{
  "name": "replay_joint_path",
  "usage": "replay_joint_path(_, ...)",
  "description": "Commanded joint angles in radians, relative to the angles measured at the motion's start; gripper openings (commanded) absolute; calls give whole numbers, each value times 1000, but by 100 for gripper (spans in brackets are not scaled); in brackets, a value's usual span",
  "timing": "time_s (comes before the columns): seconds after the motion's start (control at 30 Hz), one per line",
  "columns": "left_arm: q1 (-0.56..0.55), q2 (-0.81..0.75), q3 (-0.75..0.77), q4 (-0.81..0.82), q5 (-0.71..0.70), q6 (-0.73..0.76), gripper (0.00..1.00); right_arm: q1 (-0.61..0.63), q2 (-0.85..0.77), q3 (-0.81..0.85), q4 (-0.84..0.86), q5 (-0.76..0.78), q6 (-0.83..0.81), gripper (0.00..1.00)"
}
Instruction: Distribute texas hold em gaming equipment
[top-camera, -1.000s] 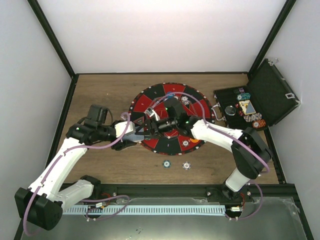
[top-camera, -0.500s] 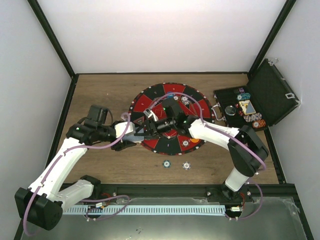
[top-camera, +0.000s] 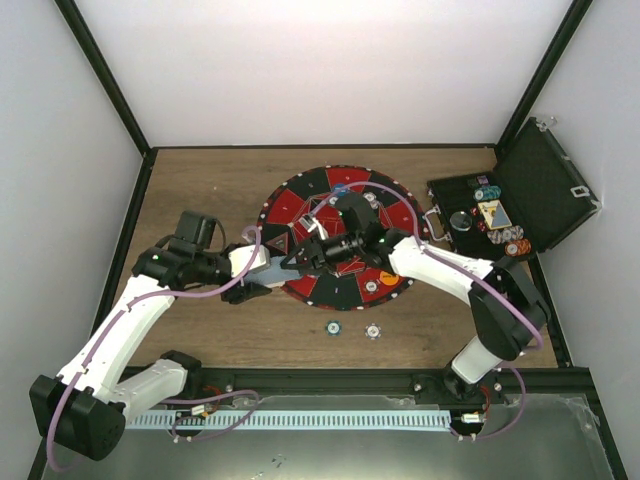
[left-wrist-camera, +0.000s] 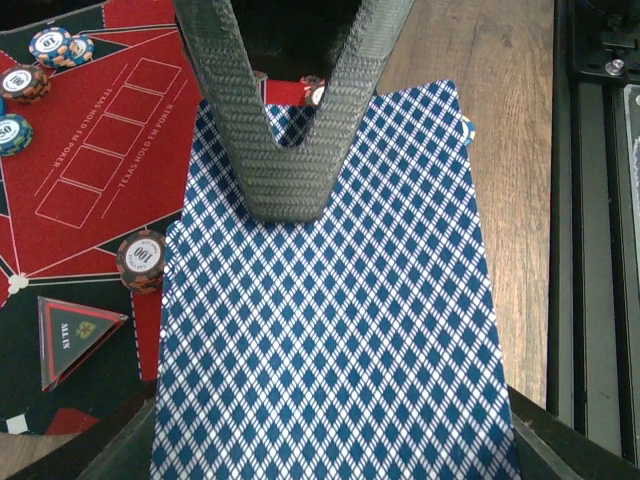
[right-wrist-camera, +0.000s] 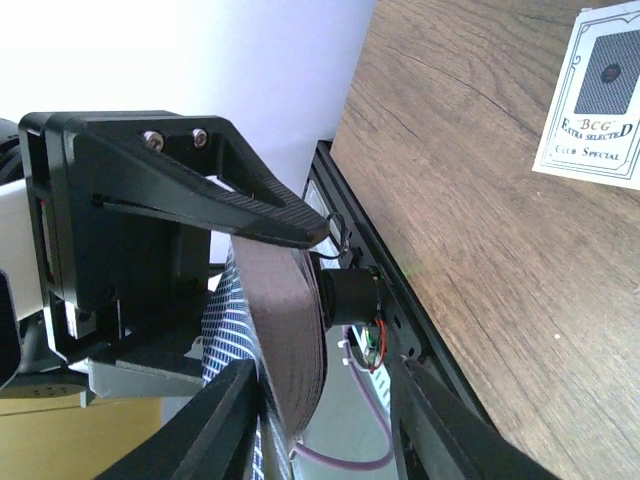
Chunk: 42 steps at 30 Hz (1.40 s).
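Now the left gripper (top-camera: 272, 268) pinches the deck of playing cards (left-wrist-camera: 330, 330) at the edge of the mat (top-camera: 300, 205). The right gripper (right-wrist-camera: 328, 380) straddles the deck's end — jaws spread, not yet clamping.

"TEXAS HOLD'EM POKER" on mat (left-wrist-camera: 70, 130), "100" on chip (left-wrist-camera: 141, 258), "Club Special" on card (right-wrist-camera: 595, 95)

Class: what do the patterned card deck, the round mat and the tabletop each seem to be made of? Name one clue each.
Card deck: likely coated card, smooth, crisp blue-and-white lattice print.
Mat: probably felt or fabric, matte red and black, printed white lines.
Tabletop: wood or wood-look laminate, brown grain streaks.
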<state>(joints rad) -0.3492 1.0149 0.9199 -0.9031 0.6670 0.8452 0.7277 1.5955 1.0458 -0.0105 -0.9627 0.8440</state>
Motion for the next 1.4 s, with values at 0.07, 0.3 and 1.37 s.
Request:
replay_joint_path(0.07,6,-7,25,43,35,17,4,-17,-61,2,-67,17,-10,31)
replay_joint_path(0.3,6,-4,16,58,18,16,4,-18,-98,14,-57,15,17,17)
replay_joint_path(1.37,6,-33,68,-56,28,6,4,-312,144,192,-197,-34,-152,1)
